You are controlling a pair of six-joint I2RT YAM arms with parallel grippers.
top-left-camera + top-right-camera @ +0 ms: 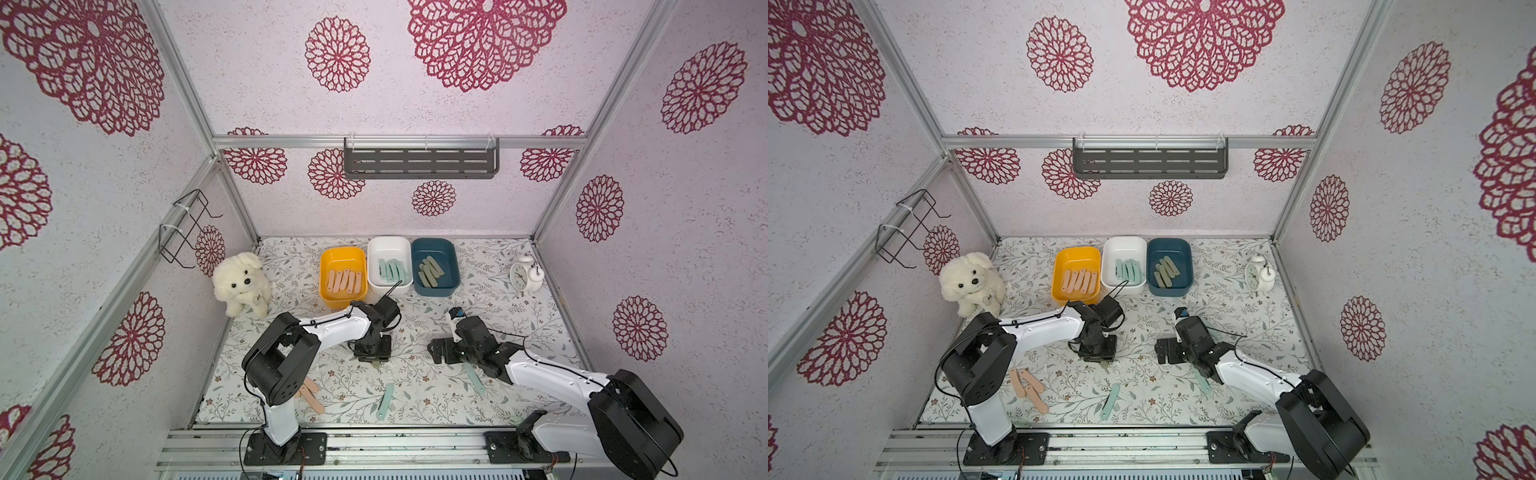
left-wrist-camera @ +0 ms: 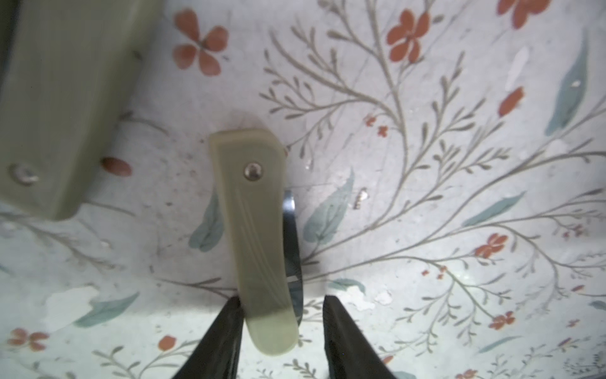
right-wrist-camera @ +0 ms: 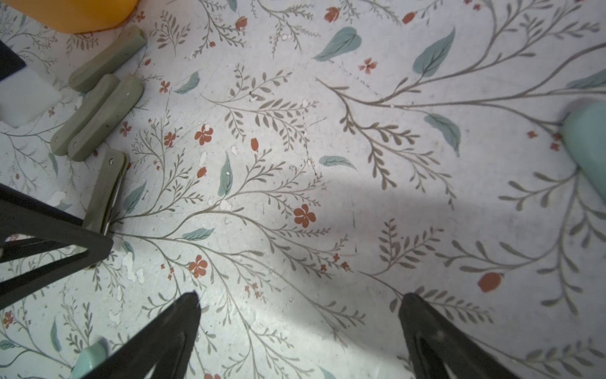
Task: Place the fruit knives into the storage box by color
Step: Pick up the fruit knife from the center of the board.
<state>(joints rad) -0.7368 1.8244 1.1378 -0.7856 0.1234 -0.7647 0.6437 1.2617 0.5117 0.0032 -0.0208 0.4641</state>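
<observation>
table (image 1: 436,399): floral | on it: storage boxes (image 1: 390,240), loose fruit knives (image 1: 385,401), plush dog (image 1: 243,282), clock (image 1: 524,274)

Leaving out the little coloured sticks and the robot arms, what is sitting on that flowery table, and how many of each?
Storage boxes: 3 (yellow, white, blue)
Plush dog: 1
Alarm clock: 1
Total: 5
</observation>
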